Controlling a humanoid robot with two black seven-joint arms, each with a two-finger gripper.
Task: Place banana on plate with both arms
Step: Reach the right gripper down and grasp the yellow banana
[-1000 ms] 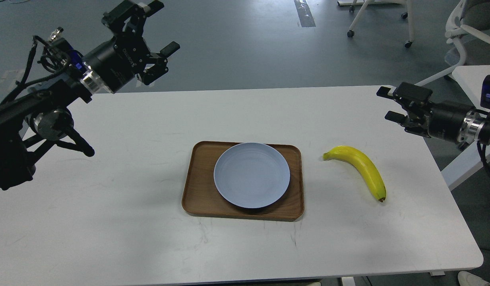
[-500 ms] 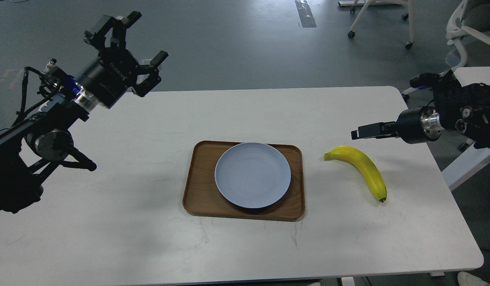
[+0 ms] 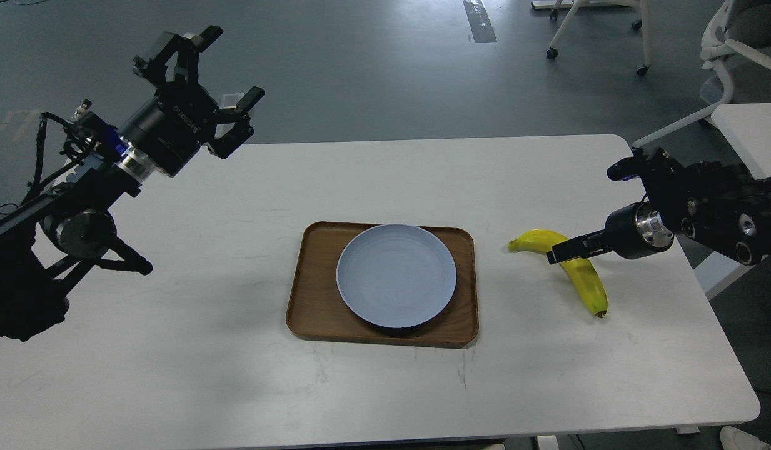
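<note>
Head view, right hand [image 3: 557, 253] over banana [image 3: 579, 275]

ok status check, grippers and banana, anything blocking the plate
Left gripper open, raised over the table's far left. Right gripper over the banana; open or shut unclear. Banana on the table, plate bare on the tray. Path clear.

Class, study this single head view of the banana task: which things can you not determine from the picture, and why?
- Right end effector: seen edge-on and dark in the head view, so open or shut is unclear.
- Whether it touches the banana: it overlaps the fruit, and height cannot be judged.
- Tray middle: hidden under the plate.
- Right arm: cut off by the right edge.
</note>
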